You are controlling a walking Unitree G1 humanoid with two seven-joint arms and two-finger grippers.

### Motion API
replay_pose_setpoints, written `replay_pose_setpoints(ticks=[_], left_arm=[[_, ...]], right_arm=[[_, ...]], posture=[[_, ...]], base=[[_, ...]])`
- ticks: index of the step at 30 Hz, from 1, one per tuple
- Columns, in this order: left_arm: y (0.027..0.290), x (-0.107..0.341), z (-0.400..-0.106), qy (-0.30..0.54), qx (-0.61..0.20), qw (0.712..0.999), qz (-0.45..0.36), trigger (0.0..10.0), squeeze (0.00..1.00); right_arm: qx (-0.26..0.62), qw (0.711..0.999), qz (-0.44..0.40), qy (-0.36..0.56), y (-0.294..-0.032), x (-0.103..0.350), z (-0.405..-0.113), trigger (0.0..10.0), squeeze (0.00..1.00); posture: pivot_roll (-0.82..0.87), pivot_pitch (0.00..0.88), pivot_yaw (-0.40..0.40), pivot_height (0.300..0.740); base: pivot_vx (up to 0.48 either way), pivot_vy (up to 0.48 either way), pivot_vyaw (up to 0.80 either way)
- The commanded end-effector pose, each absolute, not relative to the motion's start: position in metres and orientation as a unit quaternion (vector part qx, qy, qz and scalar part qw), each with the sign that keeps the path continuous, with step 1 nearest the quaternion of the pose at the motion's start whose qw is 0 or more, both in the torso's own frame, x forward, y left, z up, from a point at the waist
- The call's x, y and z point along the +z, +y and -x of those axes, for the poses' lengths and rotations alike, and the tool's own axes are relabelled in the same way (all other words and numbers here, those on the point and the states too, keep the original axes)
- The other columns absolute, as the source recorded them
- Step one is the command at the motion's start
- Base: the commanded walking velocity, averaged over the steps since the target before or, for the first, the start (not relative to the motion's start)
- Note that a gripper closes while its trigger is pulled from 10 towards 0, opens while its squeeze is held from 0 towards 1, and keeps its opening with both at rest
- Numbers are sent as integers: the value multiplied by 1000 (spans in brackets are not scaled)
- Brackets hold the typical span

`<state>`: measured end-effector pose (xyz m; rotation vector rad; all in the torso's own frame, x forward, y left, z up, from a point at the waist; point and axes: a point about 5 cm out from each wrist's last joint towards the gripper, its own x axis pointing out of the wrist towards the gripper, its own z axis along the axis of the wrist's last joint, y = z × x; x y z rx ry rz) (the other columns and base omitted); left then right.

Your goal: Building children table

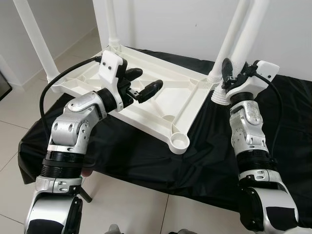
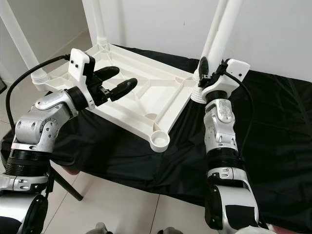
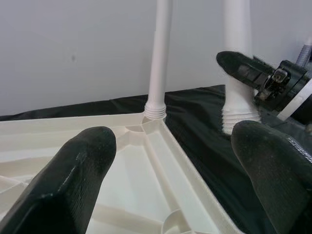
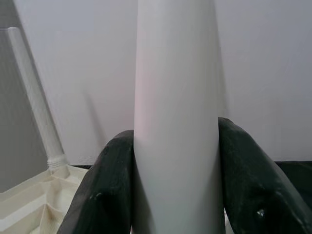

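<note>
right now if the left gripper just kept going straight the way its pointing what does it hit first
Probably the white table leg next to the one that the right gripper is clamped around; the open left gripper points across the upturned tabletop toward it. Depth is uncertain, so it might pass just beside the leg.

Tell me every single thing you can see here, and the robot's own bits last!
Table top: one, white, lying upside down on the black cloth, ribs facing up.
Table legs: three screwed in at corners, white, standing up; a fourth white leg is held at the right-hand corner.
Empty socket: one, white, at the near corner of the table top.
Cloth: one, black, spread under the table top.
Floor: white tiles, around the cloth.
Wall: pale, behind.
Left tool: black fingers open, hovering over the table top.
Right tool: black fingers shut round the fourth leg.
</note>
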<state>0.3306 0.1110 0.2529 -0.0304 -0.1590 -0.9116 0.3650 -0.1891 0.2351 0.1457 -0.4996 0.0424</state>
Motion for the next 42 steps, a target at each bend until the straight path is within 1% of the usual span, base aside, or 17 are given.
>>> replay_pose_setpoints(ticks=[1, 3, 4, 5, 11, 12, 13, 14, 15, 16, 19, 20, 25, 27, 28, 42], left_arm=[[104, 260, -327, -84, -478, 874, 21, 10000, 0], [97, 266, -325, -85, -498, 862, 43, 10000, 0], [97, 266, -325, -85, -498, 862, 43, 10000, 0], [91, 271, -322, -86, -517, 850, 62, 10000, 0], [85, 276, -321, -88, -530, 840, 80, 10000, 0], [81, 281, -320, -91, -539, 833, 90, 10000, 0], [81, 281, -320, -91, -539, 833, 90, 10000, 0], [76, 284, -320, -91, -547, 826, 102, 10000, 0], [76, 284, -320, -91, -547, 826, 102, 10000, 0], [72, 287, -321, -86, -555, 820, 115, 10000, 0], [69, 288, -321, -81, -560, 815, 126, 10000, 0], [67, 291, -323, -75, -563, 811, 142, 10000, 0], [66, 294, -328, -64, -563, 808, 162, 10000, 0], [67, 295, -332, -56, -560, 809, 168, 10000, 0], [70, 294, -338, -42, -551, 815, 176, 10000, 0], [72, 296, -350, -36, -537, 830, 149, 10000, 0]], right_arm=[[51, 961, -73, -261, -183, 238, -363, 10000, 0], [93, 958, -65, -263, -175, 237, -363, 10000, 0], [93, 958, -65, -263, -175, 237, -363, 10000, 0], [132, 955, -63, -259, -168, 236, -364, 10000, 0], [165, 951, -55, -257, -163, 235, -363, 10000, 0], [192, 948, -46, -251, -159, 234, -363, 10000, 0], [192, 948, -46, -251, -159, 234, -363, 10000, 0], [221, 943, -40, -247, -155, 233, -363, 10000, 0], [221, 943, -40, -247, -155, 233, -363, 10000, 0], [249, 937, -32, -243, -151, 232, -362, 10000, 0], [266, 933, -27, -241, -149, 232, -362, 10000, 0], [283, 929, -21, -239, -146, 232, -361, 10000, 0], [314, 920, -7, -236, -143, 233, -360, 10000, 0], [329, 915, 0, -234, -141, 233, -359, 10000, 0], [351, 907, 12, -231, -138, 232, -358, 10000, 0], [400, 890, 25, -219, -133, 228, -352, 10000, 0]], posture=[[14, 0, -51, 740], [18, 0, -56, 740], [18, 0, -56, 740], [22, 0, -58, 740], [28, 0, -65, 740], [30, 0, -70, 740], [30, 0, -70, 740], [32, 0, -73, 740], [32, 0, -73, 740], [35, 0, -78, 740], [36, 0, -78, 740], [37, 0, -79, 740], [36, 0, -80, 740], [35, 0, -77, 740], [33, 0, -75, 740], [22, 0, -65, 740]], base=[[0, 0, 0], [0, 0, 0], [0, 0, 0], [0, 0, 0], [0, 0, 0], [0, 0, 0], [0, 0, 0], [0, 0, 0], [0, 0, 0], [0, 0, 0], [0, 0, 0], [0, 0, 0], [0, 0, 0], [0, 0, 0], [0, 0, 0], [0, 0, 0]])
